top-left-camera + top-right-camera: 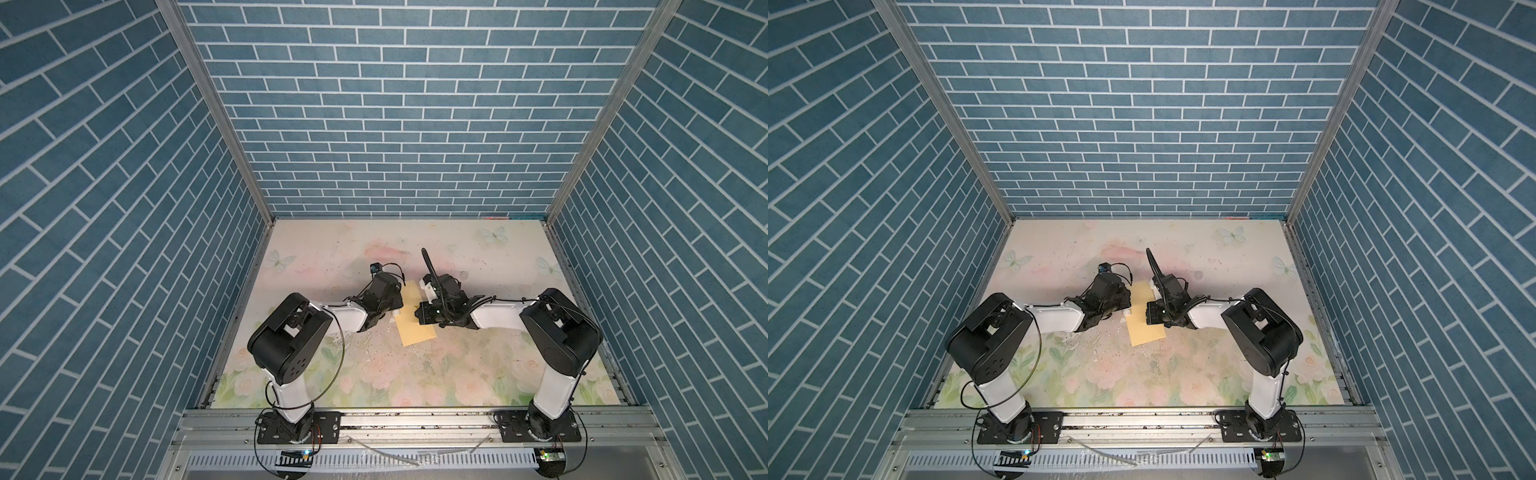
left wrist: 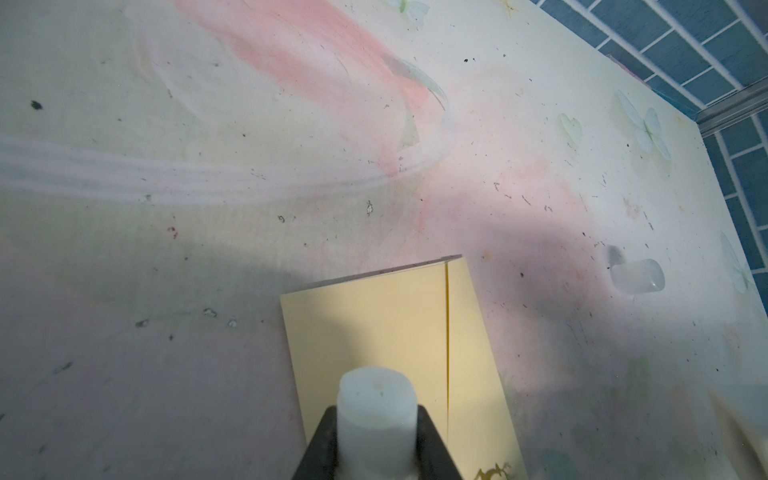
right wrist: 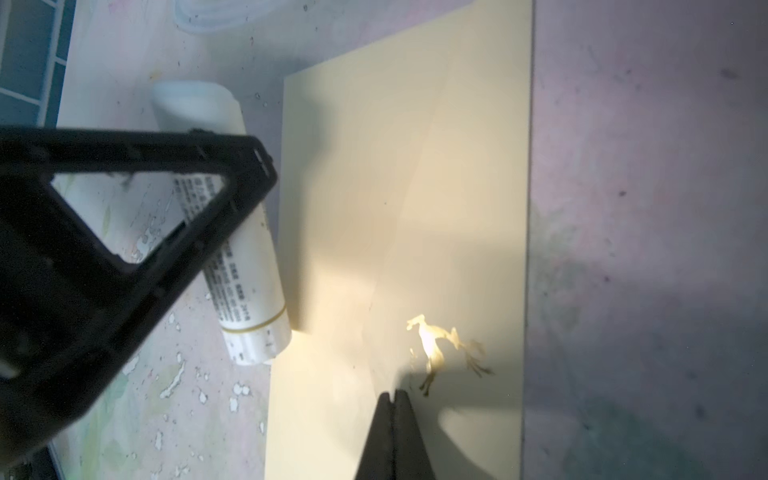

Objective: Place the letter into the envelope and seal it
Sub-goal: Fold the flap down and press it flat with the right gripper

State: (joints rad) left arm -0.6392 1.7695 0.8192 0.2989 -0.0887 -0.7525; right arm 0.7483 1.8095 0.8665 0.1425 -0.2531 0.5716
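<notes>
The plain yellow envelope (image 1: 415, 328) (image 1: 1144, 328) lies flat mid-table between both arms, with a small gold emblem (image 3: 444, 345) on its face. A straight seam (image 2: 448, 332) runs along its length. My left gripper (image 2: 376, 419) (image 1: 395, 311) is shut on a white glue stick (image 3: 249, 266) (image 2: 376, 399). One end of the stick meets the envelope's long edge. My right gripper (image 3: 395, 399) (image 1: 417, 318) is shut and empty, its tips down on the envelope (image 3: 415, 208) beside the emblem. The letter does not show in any view.
A translucent cap (image 2: 638, 276) lies on the floral table mat (image 1: 478, 374), a little beyond the envelope's far end. A clear round plastic thing (image 3: 208, 16) sits nearby. Blue brick walls (image 1: 395, 124) close the back and both sides.
</notes>
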